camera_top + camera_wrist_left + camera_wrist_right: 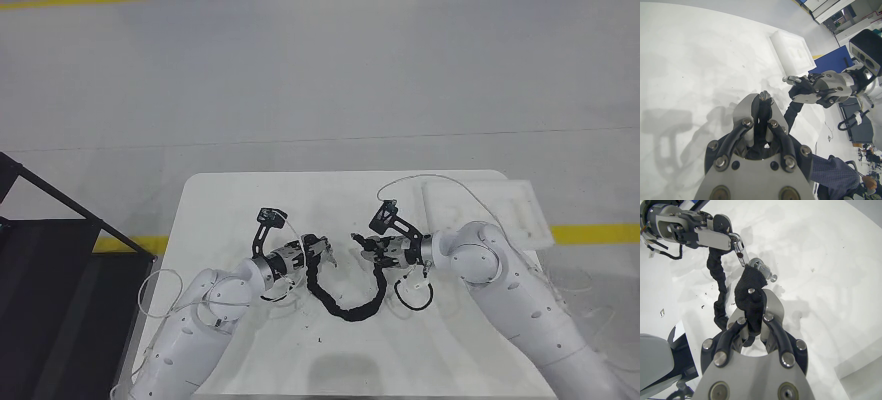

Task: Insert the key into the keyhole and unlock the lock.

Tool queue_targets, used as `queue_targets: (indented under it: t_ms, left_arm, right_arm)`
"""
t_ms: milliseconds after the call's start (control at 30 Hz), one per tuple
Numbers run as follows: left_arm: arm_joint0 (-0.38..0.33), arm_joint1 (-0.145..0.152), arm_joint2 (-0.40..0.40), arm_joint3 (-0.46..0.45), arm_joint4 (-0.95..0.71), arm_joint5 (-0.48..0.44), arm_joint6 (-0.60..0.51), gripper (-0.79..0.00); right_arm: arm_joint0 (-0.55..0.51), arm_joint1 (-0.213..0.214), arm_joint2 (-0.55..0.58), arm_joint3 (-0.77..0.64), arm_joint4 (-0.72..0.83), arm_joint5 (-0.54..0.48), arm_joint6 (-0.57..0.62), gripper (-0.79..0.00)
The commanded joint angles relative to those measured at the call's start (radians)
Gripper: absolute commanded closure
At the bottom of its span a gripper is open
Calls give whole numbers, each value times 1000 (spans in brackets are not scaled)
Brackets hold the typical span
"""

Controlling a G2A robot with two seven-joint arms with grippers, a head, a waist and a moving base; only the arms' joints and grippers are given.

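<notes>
A chain lock in a black fabric sleeve [350, 305] sags in a U over the white table [230, 210] between my two grippers. My left gripper [763, 98] is shut on one end of the sleeve, with a small metal tip [764, 94] poking out past the fingers. In the right wrist view that same gripper [728, 237] has a silver metal clasp [739, 248] hanging from it. My right gripper [755, 294] is shut on the other sleeve end, where a silver locking pin [765, 271] sticks out. The two ends are a short way apart. I cannot make out a key.
A white foam tray [525, 210] lies at the table's right edge, beyond the right arm. A black cable loop [415, 292] hangs under the right wrist. Small dark crumbs [705, 293] dot the table near the chain.
</notes>
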Motion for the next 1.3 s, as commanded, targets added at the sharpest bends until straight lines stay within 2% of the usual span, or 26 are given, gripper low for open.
queue_targets:
  t_ms: [0,133,167,200,367,467,600,800,933,1067,1200,1267]
  left_arm:
    - [-14,-3,10,16,-4,14,-2,0]
    - [-46,-12,38,57,-7,23,7,-18]
    - [-52,-14,46,66,-4,16,12,-677]
    - [-57,-16,52,75,-5,13,18,-785]
    - [-73,-23,65,114,-15,10,46,-785]
    - [-72,-27,49,104,-41,15,104,-785]
    - [-52,-24,6,46,-43,32,178,-785]
    - [23,-10,-96,-113,-69,-6,235,-785]
    - [85,-2,-170,-221,-103,-56,284,-785]
    - [143,2,-224,-315,-170,-148,330,-785]
    - [174,6,-263,-347,-213,-280,350,-785]
    - [174,6,-263,-347,-213,-280,350,-785]
  right_arm:
    - [9,-2,-10,10,-7,12,4,0]
    - [20,-7,-26,23,-30,39,-1,0]
    - [21,-8,-30,26,-31,41,-2,0]
    - [22,-8,-32,28,-30,42,-3,0]
    - [27,-10,-37,36,-21,43,-3,0]
    - [28,-10,-38,38,-24,50,-2,0]
    - [31,-11,-42,40,-35,67,2,0]
    - [53,-18,-61,46,-72,138,10,0]
    - [76,-30,-89,57,-76,171,21,0]
    - [107,-43,-121,76,-88,200,34,0]
    - [141,-60,-158,104,-117,244,46,0]
    - [153,-68,-174,121,-125,268,48,0]
